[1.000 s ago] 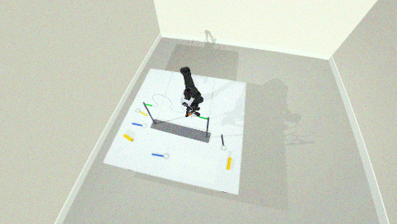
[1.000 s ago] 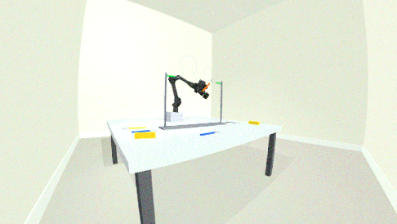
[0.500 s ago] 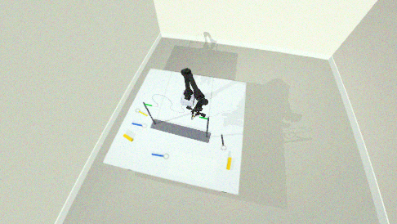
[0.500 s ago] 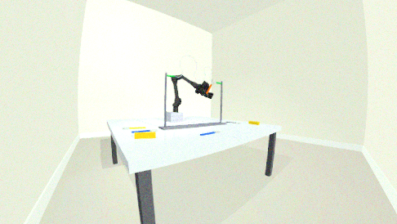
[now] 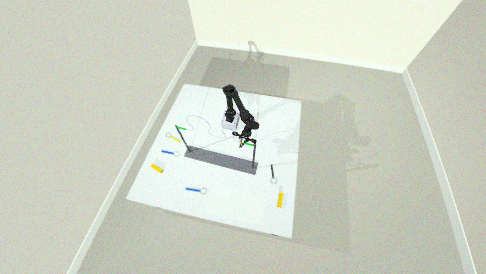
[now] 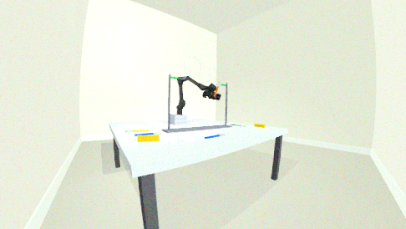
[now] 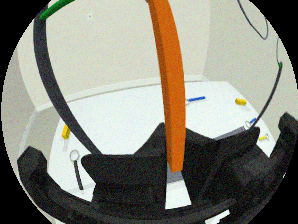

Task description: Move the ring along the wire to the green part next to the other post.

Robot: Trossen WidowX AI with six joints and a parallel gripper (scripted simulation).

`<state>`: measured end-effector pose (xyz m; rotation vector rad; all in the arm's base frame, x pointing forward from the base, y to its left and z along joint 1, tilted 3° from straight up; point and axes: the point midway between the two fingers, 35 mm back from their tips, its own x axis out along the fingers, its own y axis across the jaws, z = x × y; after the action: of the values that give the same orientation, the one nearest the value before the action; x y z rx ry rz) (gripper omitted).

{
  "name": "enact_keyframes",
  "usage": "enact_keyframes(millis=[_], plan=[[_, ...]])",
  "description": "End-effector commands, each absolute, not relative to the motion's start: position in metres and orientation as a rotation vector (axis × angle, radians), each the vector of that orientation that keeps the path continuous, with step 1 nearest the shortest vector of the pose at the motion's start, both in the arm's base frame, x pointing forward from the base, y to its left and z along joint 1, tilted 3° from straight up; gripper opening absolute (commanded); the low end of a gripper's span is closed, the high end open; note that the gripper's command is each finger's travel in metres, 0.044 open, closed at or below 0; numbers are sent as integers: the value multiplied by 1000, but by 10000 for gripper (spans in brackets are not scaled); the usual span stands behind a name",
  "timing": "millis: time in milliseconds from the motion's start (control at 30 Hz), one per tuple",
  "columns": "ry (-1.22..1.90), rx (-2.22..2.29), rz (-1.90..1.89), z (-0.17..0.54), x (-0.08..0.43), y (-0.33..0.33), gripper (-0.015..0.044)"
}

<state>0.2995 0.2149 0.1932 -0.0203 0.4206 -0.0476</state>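
At the left in the top view, the left post (image 5: 182, 138) (image 6: 169, 102) (image 7: 271, 95), upright on the base (image 5: 220, 160) (image 6: 196, 129), with the left green part (image 5: 181, 128) (image 6: 175, 78) (image 7: 280, 65) at its top. No ring to be seen there.

Next, the thin wire (image 5: 195, 116) (image 6: 185, 63) (image 7: 265, 38), looping and faint, hard to trace all the way across.

Further right, the claw (image 5: 242, 142) (image 6: 215, 95) (image 7: 166, 125), nearly shut and gripping the orange handle (image 5: 241, 145) (image 6: 216, 91) (image 7: 172, 90). Above the handle in the exterior view, the pale ring (image 6: 218, 83), right by the inner end of the right green part (image 5: 249, 144) (image 6: 224, 84) (image 7: 56, 8). Too small to tell whether already over the green, or how the wire passes through.

At the far right, the right post (image 5: 254, 154) (image 6: 226, 104) (image 7: 45, 65), just beside.

By judgement, in the last stretch of the carry, with release to follow. Now to ease the ring fully onto the green, well centred around the wire, handle hanging down; then to open wide and back off straight, without dragging the handle or brushing the grey. Main risk: letting go too soon, with the ring at the grey edge.
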Motion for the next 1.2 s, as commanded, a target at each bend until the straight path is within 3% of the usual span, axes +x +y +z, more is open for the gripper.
enact_keyframes(millis=[0, 1167], plan=[[424, 3, -42, 194, 300, 222, -150], [425, 34, -35, 197, 297, 260, -150]])
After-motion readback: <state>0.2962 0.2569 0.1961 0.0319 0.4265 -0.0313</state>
